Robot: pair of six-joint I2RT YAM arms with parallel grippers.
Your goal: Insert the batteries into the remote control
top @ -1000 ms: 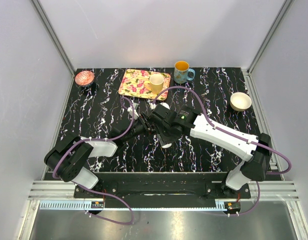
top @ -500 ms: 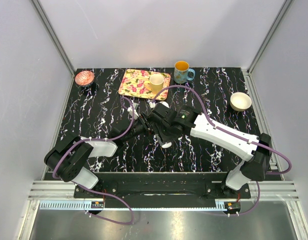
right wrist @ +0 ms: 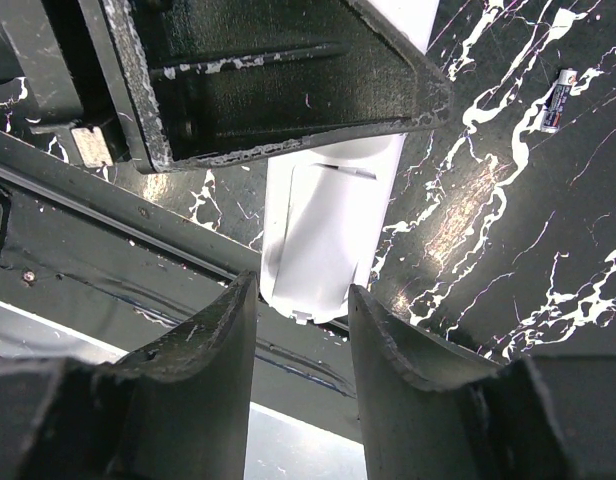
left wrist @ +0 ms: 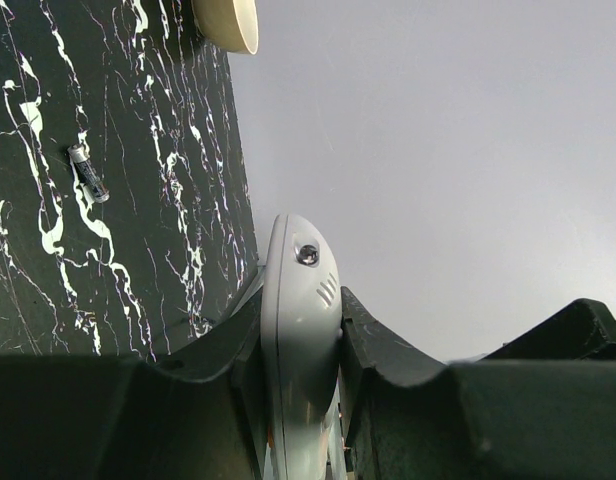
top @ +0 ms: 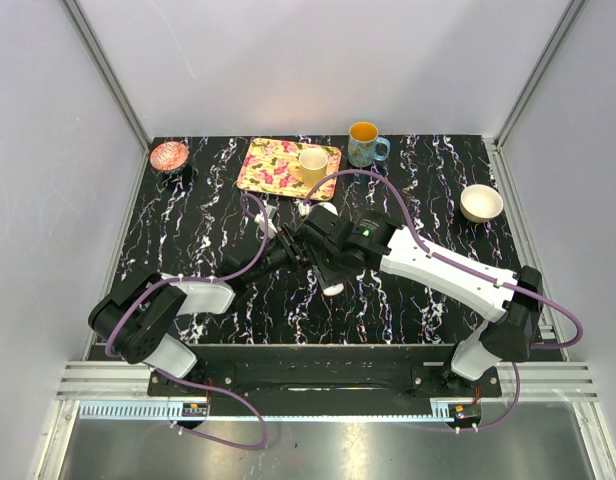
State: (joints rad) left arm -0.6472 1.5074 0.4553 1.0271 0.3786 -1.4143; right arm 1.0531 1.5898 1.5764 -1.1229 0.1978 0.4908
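Remote control (left wrist: 300, 285) is staying clenched in the left gripper (left wrist: 300, 320); right gripper (right wrist: 300, 295) is resettling astride its end, grip unclear, battery (right wrist: 558, 98) lying unloaded nearby.

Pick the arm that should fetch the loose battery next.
Right, probably. The left gripper is shut on the remote and must hold it. The right gripper sits at the remote's end with no battery in it, and a battery lies on the table in its wrist view.
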